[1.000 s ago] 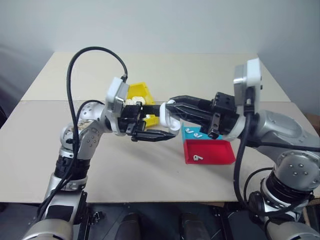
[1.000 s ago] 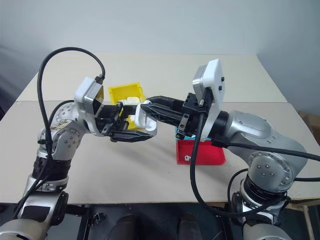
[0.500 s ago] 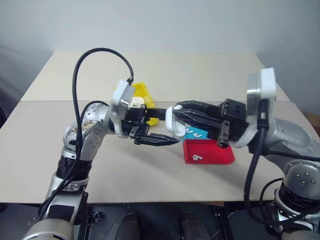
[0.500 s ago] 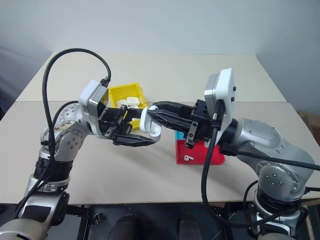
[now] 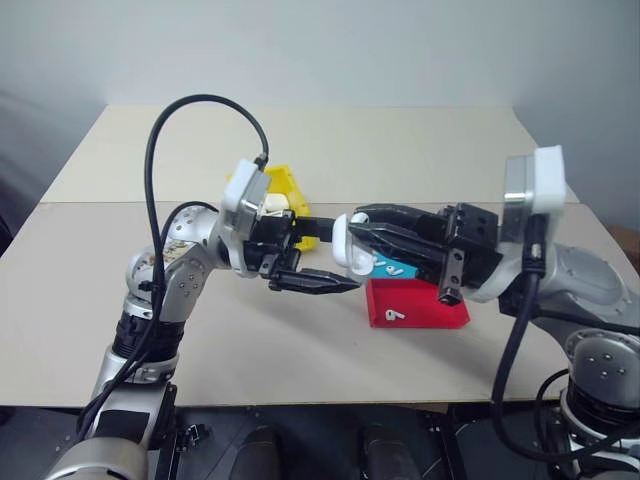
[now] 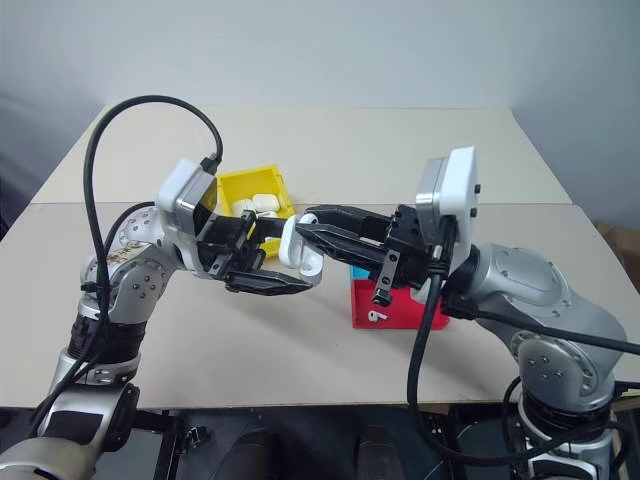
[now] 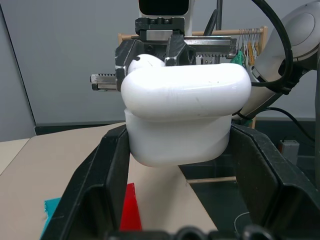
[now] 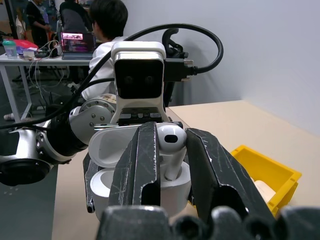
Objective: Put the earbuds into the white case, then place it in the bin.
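The left gripper (image 7: 177, 190) clamps the open white case (image 7: 182, 117) above the table; the right gripper (image 8: 172, 150) pinches an earbud (image 8: 171, 142) upright, stem pointing down into the case.

One yellow bin (image 6: 240, 186), one red tray (image 5: 430, 311), one teal tray (image 5: 388, 269).
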Available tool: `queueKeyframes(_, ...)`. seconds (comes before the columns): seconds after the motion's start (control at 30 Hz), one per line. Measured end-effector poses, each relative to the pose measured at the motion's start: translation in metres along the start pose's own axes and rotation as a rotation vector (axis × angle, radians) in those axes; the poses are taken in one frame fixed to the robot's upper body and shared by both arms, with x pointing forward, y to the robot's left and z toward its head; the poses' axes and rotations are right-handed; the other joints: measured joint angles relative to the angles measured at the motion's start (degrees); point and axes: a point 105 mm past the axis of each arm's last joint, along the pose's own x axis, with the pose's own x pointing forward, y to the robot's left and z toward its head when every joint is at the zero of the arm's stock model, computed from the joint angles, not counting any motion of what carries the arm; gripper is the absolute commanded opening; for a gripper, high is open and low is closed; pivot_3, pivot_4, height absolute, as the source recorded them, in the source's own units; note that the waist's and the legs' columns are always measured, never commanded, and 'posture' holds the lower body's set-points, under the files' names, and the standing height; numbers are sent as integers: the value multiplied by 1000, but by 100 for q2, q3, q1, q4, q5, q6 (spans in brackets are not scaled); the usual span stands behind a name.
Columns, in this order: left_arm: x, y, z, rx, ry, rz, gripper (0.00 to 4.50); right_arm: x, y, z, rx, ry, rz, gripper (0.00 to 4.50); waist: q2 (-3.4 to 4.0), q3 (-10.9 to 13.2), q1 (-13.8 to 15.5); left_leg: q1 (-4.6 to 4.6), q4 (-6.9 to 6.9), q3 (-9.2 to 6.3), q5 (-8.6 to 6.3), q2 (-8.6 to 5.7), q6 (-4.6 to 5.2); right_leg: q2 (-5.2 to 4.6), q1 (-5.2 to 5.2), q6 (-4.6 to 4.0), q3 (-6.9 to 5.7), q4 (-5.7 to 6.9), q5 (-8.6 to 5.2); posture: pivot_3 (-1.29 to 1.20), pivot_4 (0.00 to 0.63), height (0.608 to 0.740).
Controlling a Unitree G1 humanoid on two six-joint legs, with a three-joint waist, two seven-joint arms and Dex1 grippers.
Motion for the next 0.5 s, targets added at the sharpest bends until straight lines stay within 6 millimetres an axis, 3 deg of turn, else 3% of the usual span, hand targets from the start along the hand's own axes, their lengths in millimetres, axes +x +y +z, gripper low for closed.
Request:
queueKeyframes(0.3,1,0,-1,-3,-8,-1,2733,-2,1,-1,-8,-10,-4,621,0,0,0,0,0,0,0,0,0,0,0,0,0,-11,0,0,150,740)
queueKeyframes(0.5,-7,4,2,2,-18,40,2733,-5,3,-6,12,17,9,2536,0,0,1,0,-1,0,0,0,0,0,3,0,-1,-43,0,0,150,740)
